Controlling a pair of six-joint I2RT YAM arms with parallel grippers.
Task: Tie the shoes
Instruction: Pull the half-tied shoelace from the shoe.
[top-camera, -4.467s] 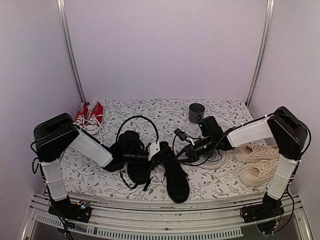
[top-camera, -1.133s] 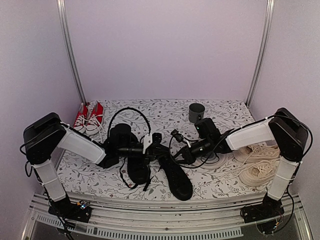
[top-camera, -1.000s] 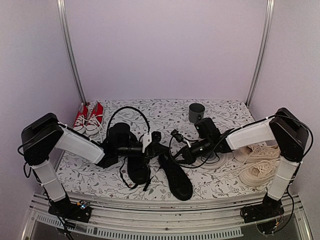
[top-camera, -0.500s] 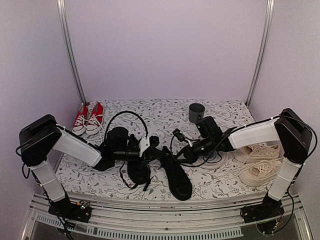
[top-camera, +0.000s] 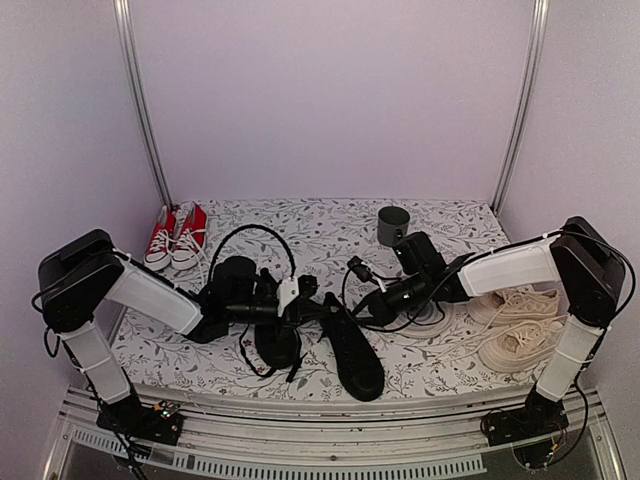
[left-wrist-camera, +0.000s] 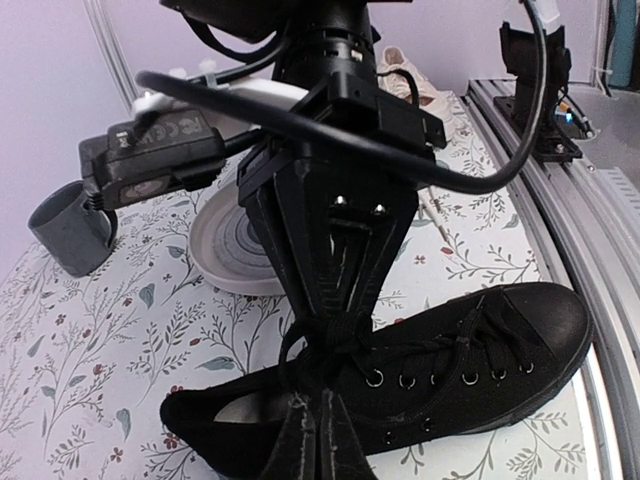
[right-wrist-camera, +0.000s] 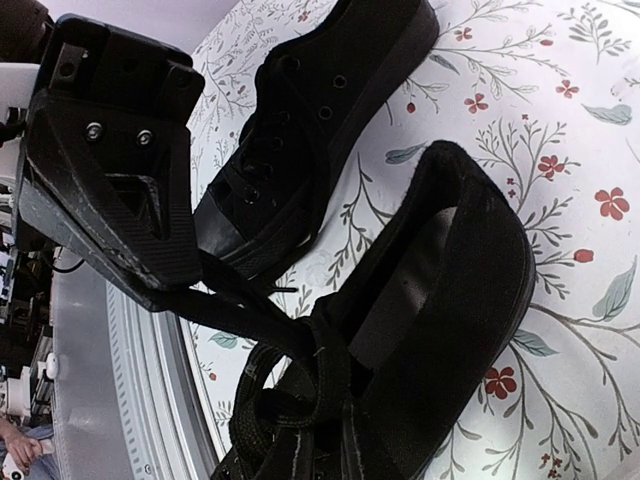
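Observation:
Two black shoes lie near the table's front, one (top-camera: 275, 340) to the left and one (top-camera: 352, 352) to the right. Both grippers meet over the right shoe's (left-wrist-camera: 470, 345) tongue, where its black laces form a knot (left-wrist-camera: 345, 335) with a loop beside it. My left gripper (left-wrist-camera: 322, 395) is shut on a lace loop just short of the knot. My right gripper (left-wrist-camera: 337, 312) faces it from the far side, its tips close around the lace at the knot. Black on black hides whether they pinch it. The right wrist view shows the knot (right-wrist-camera: 335, 370) and the other shoe (right-wrist-camera: 330, 90).
Small red-and-white sneakers (top-camera: 178, 236) stand at the back left and cream sneakers (top-camera: 515, 325) at the right. A grey cup (top-camera: 393, 224) is at the back. A white round dish (left-wrist-camera: 235, 245) sits under the right arm. A metal rail (top-camera: 320, 450) runs along the front.
The left wrist has sunk slightly and pulled a little left with its lace. The right gripper has shifted slightly right. The right shoe's heel end has moved a touch with them.

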